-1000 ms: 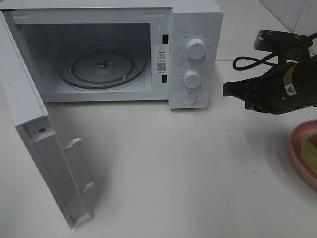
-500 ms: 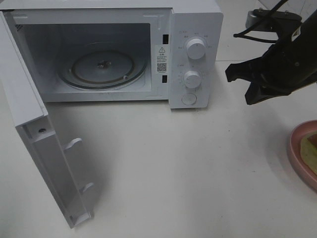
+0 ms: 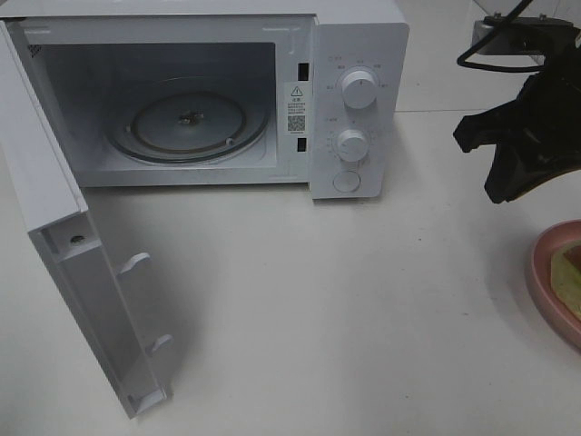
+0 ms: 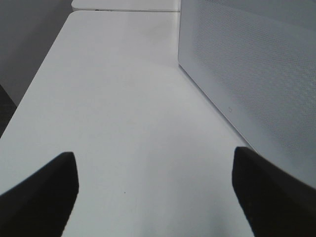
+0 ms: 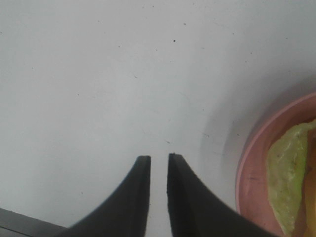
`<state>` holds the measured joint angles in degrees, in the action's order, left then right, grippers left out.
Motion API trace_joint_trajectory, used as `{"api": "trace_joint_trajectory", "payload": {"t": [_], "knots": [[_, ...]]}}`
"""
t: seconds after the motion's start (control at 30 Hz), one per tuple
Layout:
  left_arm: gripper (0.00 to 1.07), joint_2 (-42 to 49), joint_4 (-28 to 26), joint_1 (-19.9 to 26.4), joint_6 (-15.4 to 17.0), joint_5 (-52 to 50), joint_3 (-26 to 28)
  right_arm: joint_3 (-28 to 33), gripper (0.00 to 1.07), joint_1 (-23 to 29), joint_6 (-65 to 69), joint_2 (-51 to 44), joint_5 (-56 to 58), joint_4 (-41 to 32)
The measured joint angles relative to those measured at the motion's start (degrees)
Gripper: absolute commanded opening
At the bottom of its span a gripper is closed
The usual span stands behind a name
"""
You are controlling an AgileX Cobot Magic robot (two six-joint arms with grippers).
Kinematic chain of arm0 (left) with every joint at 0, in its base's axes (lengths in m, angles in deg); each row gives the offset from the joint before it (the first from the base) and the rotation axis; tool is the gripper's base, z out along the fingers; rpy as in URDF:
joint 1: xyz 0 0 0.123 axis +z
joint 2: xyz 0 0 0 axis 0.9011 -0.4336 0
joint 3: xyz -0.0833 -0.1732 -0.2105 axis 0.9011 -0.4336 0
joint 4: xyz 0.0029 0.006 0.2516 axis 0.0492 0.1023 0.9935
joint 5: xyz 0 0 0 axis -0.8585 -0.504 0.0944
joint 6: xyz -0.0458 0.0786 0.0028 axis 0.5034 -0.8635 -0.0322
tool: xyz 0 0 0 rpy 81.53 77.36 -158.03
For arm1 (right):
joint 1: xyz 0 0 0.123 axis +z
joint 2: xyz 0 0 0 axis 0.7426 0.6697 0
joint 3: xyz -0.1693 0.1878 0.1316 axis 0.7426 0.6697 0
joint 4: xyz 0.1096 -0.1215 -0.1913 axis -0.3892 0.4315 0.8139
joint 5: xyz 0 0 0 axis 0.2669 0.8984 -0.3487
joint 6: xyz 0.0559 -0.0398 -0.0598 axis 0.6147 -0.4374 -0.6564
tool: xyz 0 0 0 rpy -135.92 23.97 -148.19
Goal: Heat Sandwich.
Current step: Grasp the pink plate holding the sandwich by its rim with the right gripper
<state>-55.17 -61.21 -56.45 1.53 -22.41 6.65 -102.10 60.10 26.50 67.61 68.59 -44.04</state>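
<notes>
So the sandwich [image 5: 289,173] is sitting on its pink plate [image 5: 249,182] way over on the right side of the desk [image 3: 318,318], half cut off at the edge of the high view. Nothing is touching it. The right gripper [image 5: 155,158] hangs above bare desk just beside the plate rim, pointing down. Its fingers are only a thin slit apart with nothing between them, so no grip on anything.

Further out, the microwave [image 3: 359,54] is at the back left, well apart from the plate. Its door [image 3: 73,272] is swung wide open and the glass turntable [image 3: 191,123] inside is bare. The left gripper [image 4: 155,192] doesn't show in the high view. Its own camera shows the fingers spread wide over empty desk next to a white dotted panel, which I'd guess is the microwave's side.

Progress-wise I'd call this early. The door part looks done, but everything else is left: grab the plate, carry it across, set it on the turntable, shut the door and turn the knobs
</notes>
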Motion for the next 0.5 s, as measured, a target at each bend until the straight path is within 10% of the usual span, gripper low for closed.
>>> {"api": "trace_joint_trajectory", "payload": {"t": [0.27, 0.5], "knots": [[0.81, 0.0, 0.0, 0.0, 0.0, 0.0, 0.0, -0.1, 0.94, 0.0, -0.1, 0.0, 4.2, 1.1], [0.81, 0.0, 0.0, 0.0, 0.0, 0.0, 0.0, -0.1, 0.97, -0.1, -0.2, 0.0, 5.4, 1.4]]}}
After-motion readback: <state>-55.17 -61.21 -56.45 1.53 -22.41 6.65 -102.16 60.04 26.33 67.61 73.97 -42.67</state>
